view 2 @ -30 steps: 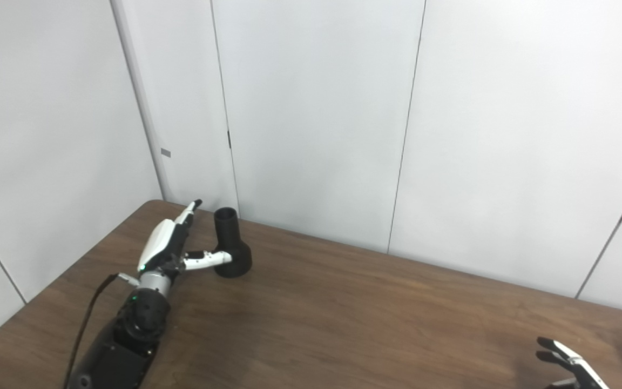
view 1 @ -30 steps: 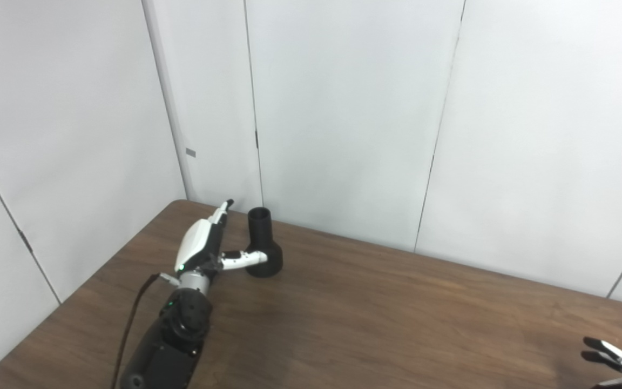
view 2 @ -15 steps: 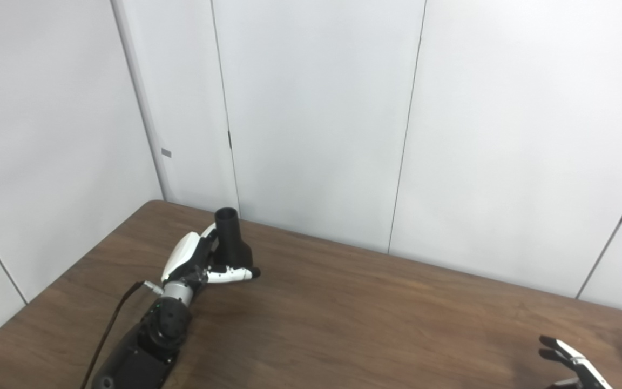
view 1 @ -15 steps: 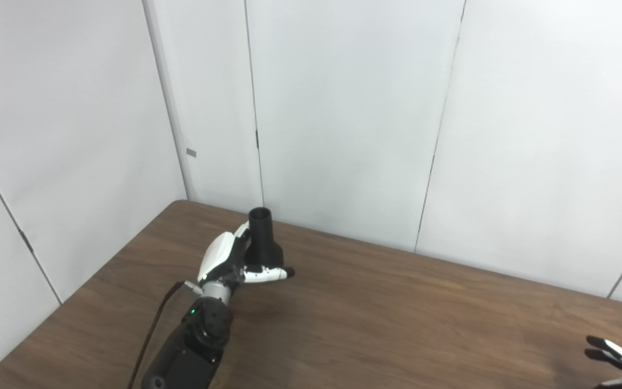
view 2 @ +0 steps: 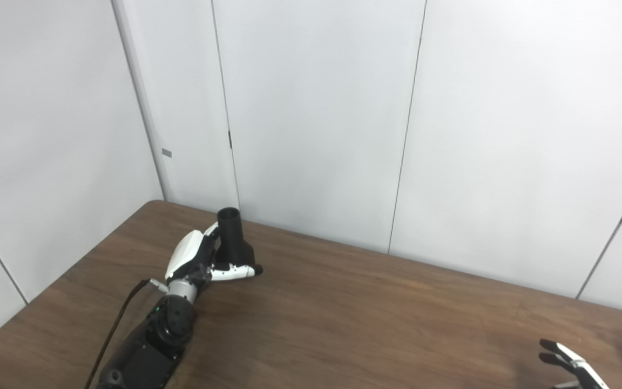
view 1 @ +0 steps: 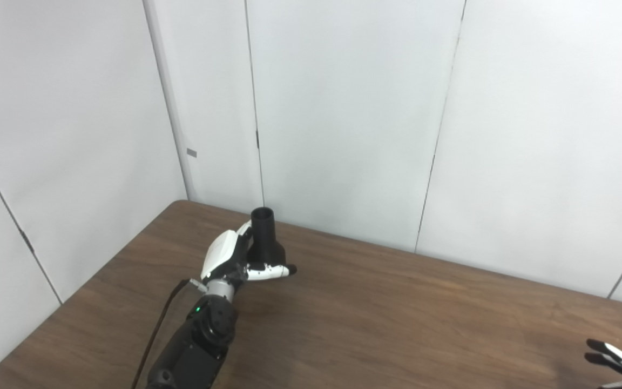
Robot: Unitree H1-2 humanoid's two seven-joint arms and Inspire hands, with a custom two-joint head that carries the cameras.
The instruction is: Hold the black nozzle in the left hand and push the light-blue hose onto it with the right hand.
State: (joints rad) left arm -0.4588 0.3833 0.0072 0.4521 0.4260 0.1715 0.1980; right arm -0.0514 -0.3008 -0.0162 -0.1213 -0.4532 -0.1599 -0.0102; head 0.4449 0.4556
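Walnut-brown table meets my white panelled walls. My left hand is wrapped around the upright black nozzle near the far-left corner; my right hand waits, fingers spread, bottom right.

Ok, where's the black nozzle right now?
The black nozzle stands upright at the table's far-left corner near the wall, with the left hand wrapped around its base.
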